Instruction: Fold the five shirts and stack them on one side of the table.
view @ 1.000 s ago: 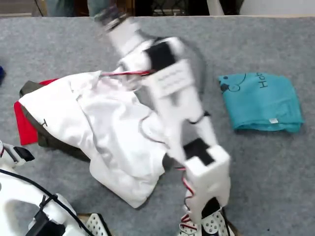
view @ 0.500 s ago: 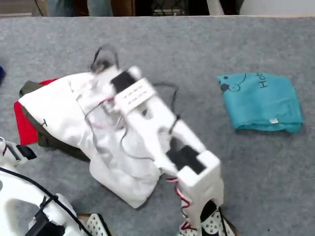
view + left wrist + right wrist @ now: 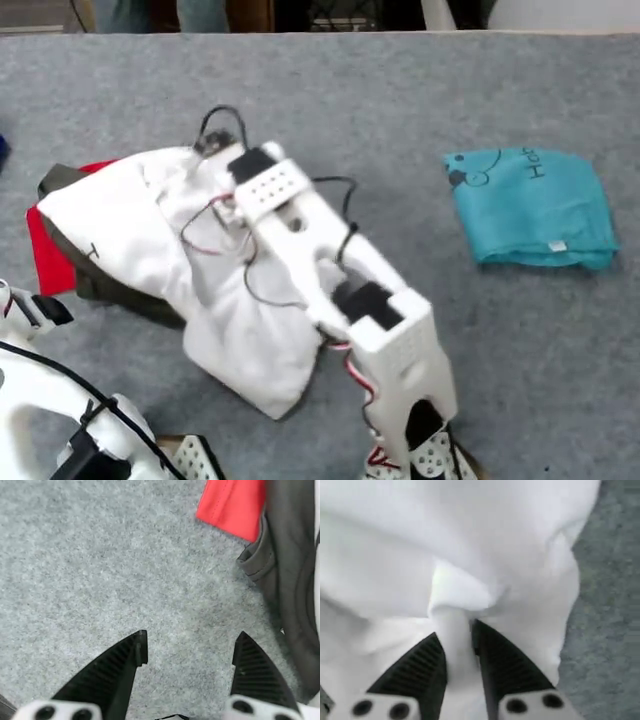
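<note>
right pincer (image 3: 457, 632) is biting down on a pinched ridge of the white shirt (image 3: 120, 220), jaws nearly together with cloth squeezed between them. that shirt is lying crumpled in the left half of the high view on the grey counter (image 3: 500, 90), draped over a dark shirt (image 3: 105, 285) and a red shirt (image 3: 45, 260) that are peeking out underneath. well apart, toward the other side, the teal shirt (image 3: 530, 205) is sitting neatly folded. left pincer (image 3: 192, 640) is hanging with jaws wide apart over bare counter, just beside the red and dark edges, gripping nothing.

this is looking like the peel-off: getting the white shirt off the pile so it can be spread flat. to do it well, the lift wants to be slow and low, drawing the cloth toward the open counter between the pile and the teal shirt. the grip is on a bunched ridge, so it may be catching more than one layer, and a gentle tug will be telling. the free pincer could be taking an opposite edge, or pinning the dark shirt so it isn't dragging along.
</note>
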